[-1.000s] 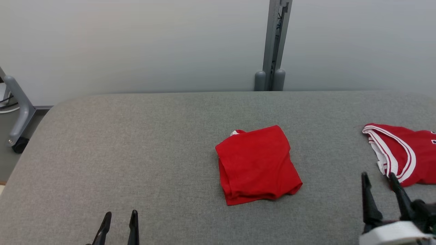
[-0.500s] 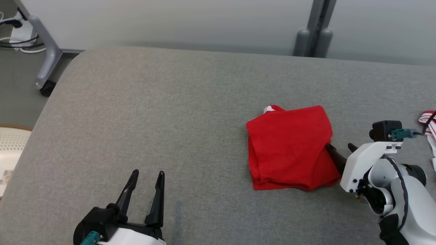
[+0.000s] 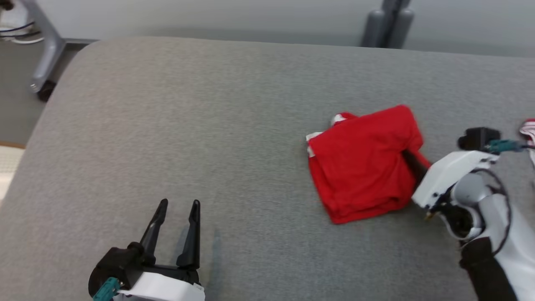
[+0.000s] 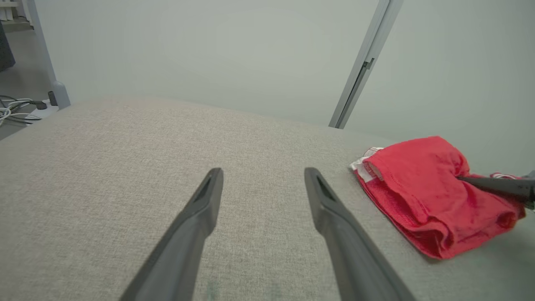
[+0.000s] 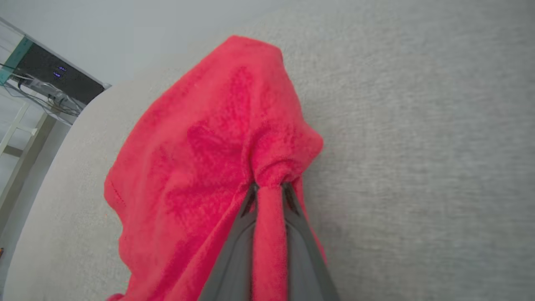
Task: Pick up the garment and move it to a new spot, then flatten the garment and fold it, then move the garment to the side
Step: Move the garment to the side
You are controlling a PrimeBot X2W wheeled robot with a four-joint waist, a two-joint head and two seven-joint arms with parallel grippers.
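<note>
Judged final step: right gripper (image 5: 269, 188) jaws pinch the edge of the folded garment (image 3: 359, 167); left gripper (image 3: 177, 204) jaws open. Next: slide it aside, keeping the folds.

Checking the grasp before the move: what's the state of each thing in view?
red folded garment: folded, resting on the grey padded table, right edge pinched and bunched up.
right gripper: fingers shut on the red folded garment's edge.
left gripper: open, holding nothing, over the table.
red-and-white garment: on the table at the head view's right edge, mostly cut off.
</note>
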